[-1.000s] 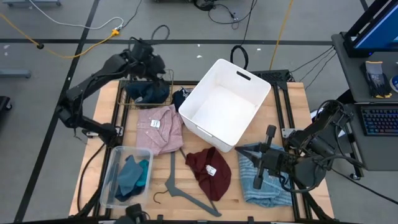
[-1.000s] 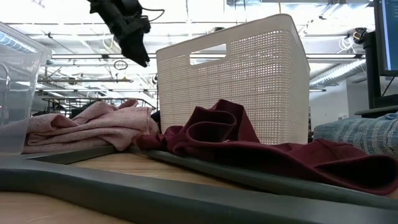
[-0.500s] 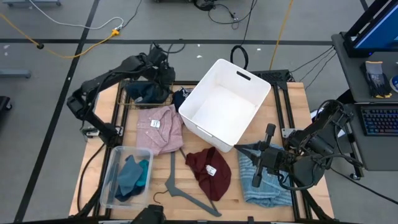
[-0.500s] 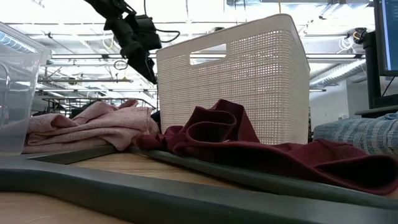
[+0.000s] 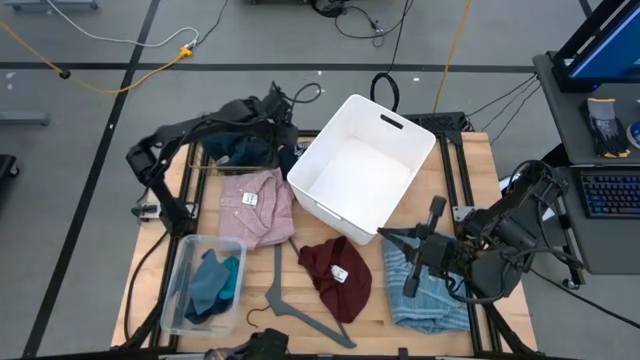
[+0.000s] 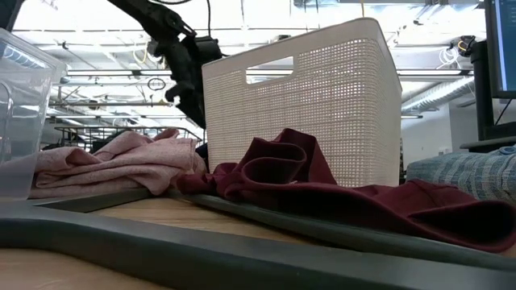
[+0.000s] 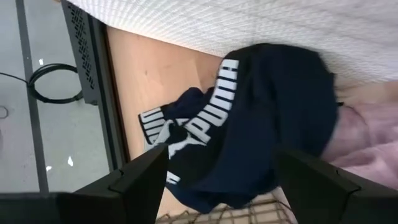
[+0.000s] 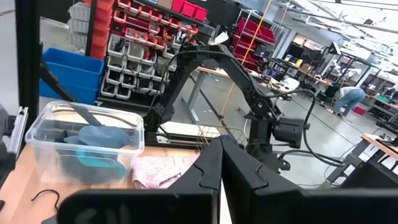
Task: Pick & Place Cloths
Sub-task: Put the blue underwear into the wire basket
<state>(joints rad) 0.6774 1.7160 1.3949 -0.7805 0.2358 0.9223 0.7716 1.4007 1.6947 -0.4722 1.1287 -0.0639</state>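
Note:
My left gripper [image 7: 222, 154] is open and hangs above the dark navy cloth [image 7: 249, 124] with white lettering. That cloth lies on the table between the wire basket and the white bin. In the high view this gripper [image 5: 285, 115] is at the bin's far left corner. My right gripper [image 5: 385, 238] is shut and waits over the light-blue ribbed cloth [image 5: 425, 290] at the table's near right. The pink cloth [image 5: 257, 205] and the bunched-up maroon cloth [image 5: 337, 270] lie on the table. A teal cloth [image 5: 215, 280] lies in a clear box.
The white bin [image 5: 318, 140] stands mid-table, close beside the navy cloth. A wire basket [image 5: 200, 165] with dark cloth stands at the far left. A grey hanger [image 5: 300, 305] lies near the front edge, next to the clear plastic box [image 5: 185, 300].
My left gripper has moved toward the table's right and down, from above the wire basket to above the navy cloth beside the white bin. No cloth has moved.

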